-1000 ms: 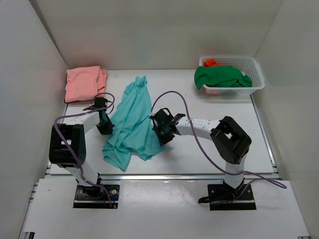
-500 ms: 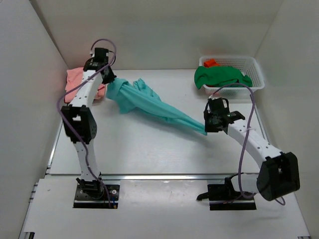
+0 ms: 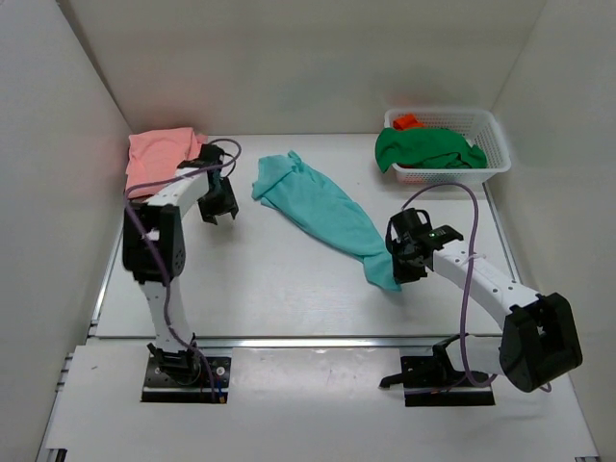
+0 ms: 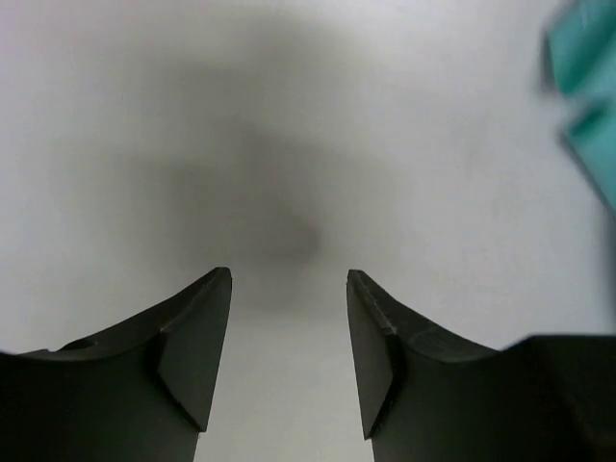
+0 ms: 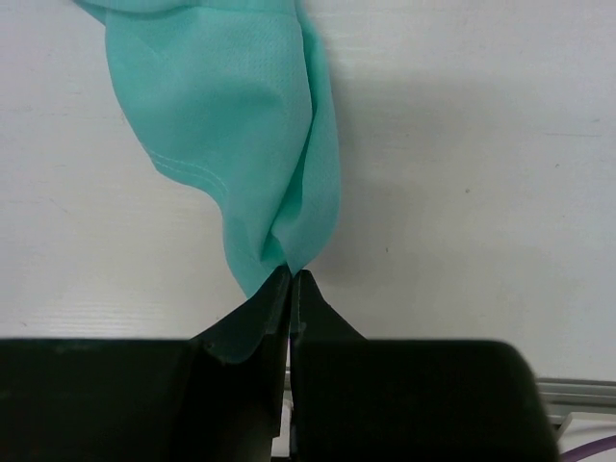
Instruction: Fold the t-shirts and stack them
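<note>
White table [image 3: 289, 289], white walls [image 3: 289, 67]; teal t-shirt [image 3: 327, 214] lies stretched.

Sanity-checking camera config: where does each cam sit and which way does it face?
Top external: above and behind the arm bases, looking down on the table; both arms show, with left gripper and right gripper.
Left wrist: on the left arm, facing down at the table; its open fingers show.
Right wrist: on the right arm, facing down; its fingers are shut on the teal t-shirt.
Shared: the teal t-shirt, in all three.
</note>
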Robot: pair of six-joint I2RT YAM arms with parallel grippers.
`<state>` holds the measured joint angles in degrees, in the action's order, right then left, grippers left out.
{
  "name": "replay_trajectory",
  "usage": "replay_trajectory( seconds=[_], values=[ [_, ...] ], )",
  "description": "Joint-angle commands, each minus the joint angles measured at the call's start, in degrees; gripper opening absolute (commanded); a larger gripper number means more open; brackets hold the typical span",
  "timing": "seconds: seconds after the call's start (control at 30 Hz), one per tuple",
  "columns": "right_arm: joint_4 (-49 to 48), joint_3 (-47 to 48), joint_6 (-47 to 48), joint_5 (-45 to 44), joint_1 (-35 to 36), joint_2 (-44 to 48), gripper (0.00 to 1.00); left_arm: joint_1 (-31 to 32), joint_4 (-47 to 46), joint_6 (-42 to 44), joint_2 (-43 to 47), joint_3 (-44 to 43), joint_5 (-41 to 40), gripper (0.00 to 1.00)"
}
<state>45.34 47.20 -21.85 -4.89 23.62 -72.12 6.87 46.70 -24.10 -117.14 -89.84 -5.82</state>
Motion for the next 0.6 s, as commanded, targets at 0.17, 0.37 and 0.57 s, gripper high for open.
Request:
replay_trajectory(
  seconds=[0.17,0.37,0.57],
  values=[
    [-1.49,4.21,-0.82,0.05,-0.06,-1.62,0.00,3.58,-27.09,-10.43,12.57,18.92,10.30,0.55],
    [-0.69,4.30,-2.93,-0.12,0.29,-1.18,0.00,6.57,-28.68,-14.83,4.56,12.07,8.03,0.56],
    [0.09,4.74,-2.93,-0.56,-0.85,-1.62,0.00,7.89,-25.78,-14.66,-0.71,4.50,5.92,0.58]
  ],
)
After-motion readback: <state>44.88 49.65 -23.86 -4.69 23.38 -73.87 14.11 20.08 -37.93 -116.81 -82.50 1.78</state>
